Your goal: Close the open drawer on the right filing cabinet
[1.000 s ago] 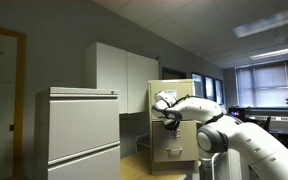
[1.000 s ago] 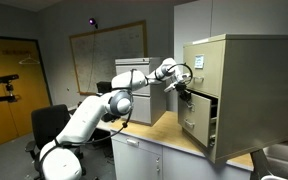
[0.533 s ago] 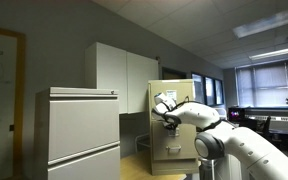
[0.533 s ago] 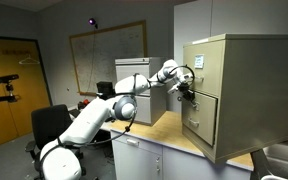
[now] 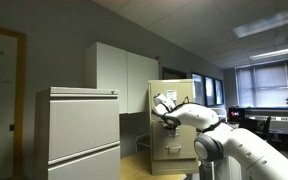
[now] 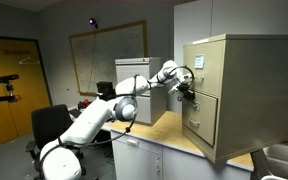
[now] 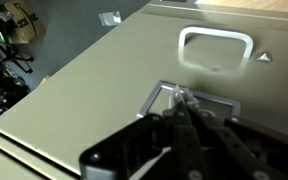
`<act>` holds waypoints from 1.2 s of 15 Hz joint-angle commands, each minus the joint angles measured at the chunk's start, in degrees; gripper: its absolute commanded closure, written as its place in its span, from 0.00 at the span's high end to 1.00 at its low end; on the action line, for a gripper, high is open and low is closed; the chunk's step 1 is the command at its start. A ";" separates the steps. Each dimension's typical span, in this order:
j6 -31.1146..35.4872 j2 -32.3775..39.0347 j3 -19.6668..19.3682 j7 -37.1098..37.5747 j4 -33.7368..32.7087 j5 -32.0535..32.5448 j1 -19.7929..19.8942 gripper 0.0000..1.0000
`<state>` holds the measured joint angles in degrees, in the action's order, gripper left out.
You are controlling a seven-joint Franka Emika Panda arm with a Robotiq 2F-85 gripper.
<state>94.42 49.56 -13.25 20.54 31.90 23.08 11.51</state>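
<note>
The right filing cabinet (image 6: pixel 259 90) is tall, narrow and cream-beige; it also shows in an exterior view (image 5: pixel 176 92). Its drawer (image 6: pixel 202 118) sits pushed in, about flush with the cabinet front. In the wrist view the drawer front (image 7: pixel 104 80) fills the frame, with its handle (image 7: pixel 216 52) and label holder (image 7: pixel 199 100). My gripper (image 7: pixel 184 100) is shut and empty, its fingertips pressed on the drawer front at the label holder. It shows in both exterior views (image 5: pixel 168 119) (image 6: pixel 189 92), at the cabinet front.
A wider pale grey cabinet (image 5: pixel 76 135) stands beside the beige one. White wall cupboards (image 5: pixel 119 75) hang behind. The beige cabinet stands on a wooden counter (image 6: pixel 164 128). An office chair (image 6: pixel 49 125), a whiteboard (image 6: pixel 104 55) and a yellow door (image 6: pixel 9 80) are beyond.
One second ago the drawer stood out with a dark gap at its side. My gripper moved toward the cabinet and the drawer went in. Little has moved in the last half second.
</note>
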 commanded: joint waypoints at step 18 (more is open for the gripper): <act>6.48 5.99 -3.80 2.06 -5.77 11.86 -2.44 0.00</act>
<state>93.95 51.72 -15.07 24.85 31.08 32.09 7.64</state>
